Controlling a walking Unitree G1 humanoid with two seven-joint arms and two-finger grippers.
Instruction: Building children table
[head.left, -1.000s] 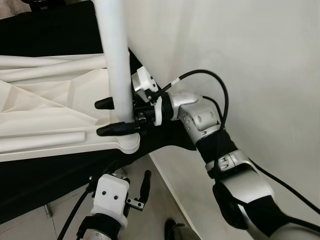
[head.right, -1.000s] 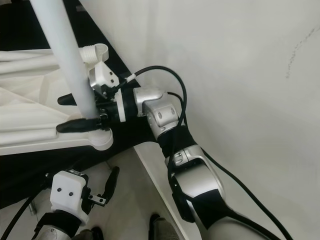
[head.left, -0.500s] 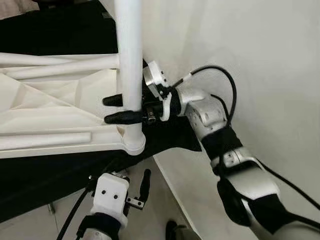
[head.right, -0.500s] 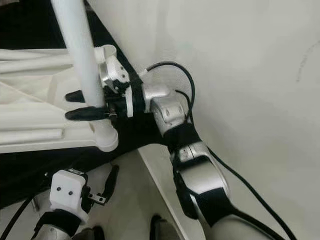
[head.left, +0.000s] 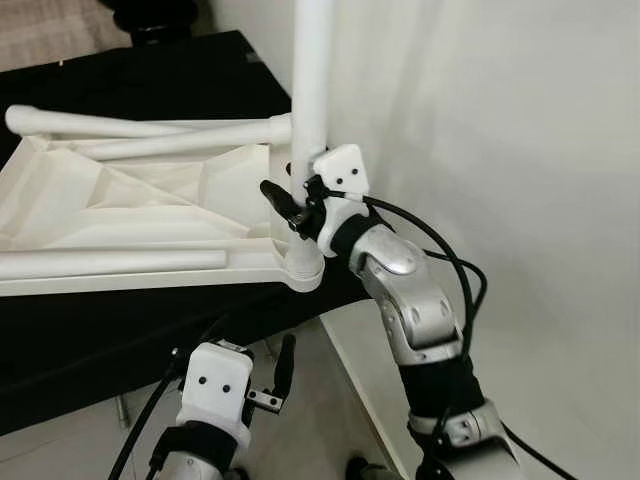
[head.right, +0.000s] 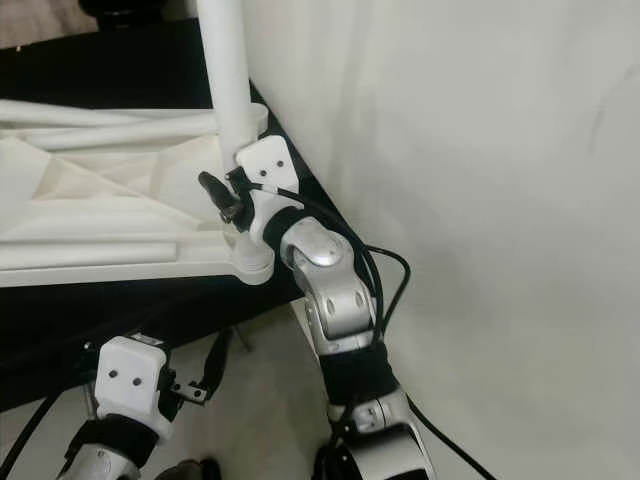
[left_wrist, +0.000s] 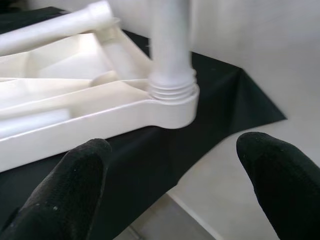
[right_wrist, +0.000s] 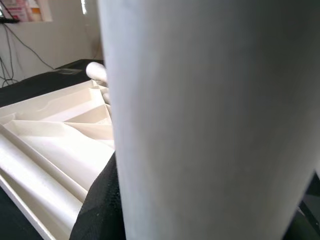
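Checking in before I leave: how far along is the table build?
Done: the tabletop lies upside down on the black surface. In hand: the right gripper grips an upright leg standing in the corner socket. Left: other legs lie loose on the tabletop; the left gripper hangs open below.

one white tabletop (head.left: 120, 215), four table legs: one upright (head.left: 310, 90), three lying (head.left: 150, 128) (head.left: 110, 262), two grippers

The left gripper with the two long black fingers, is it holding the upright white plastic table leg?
No: the left gripper hangs open below the black-covered surface, apart from the upright white plastic table leg.
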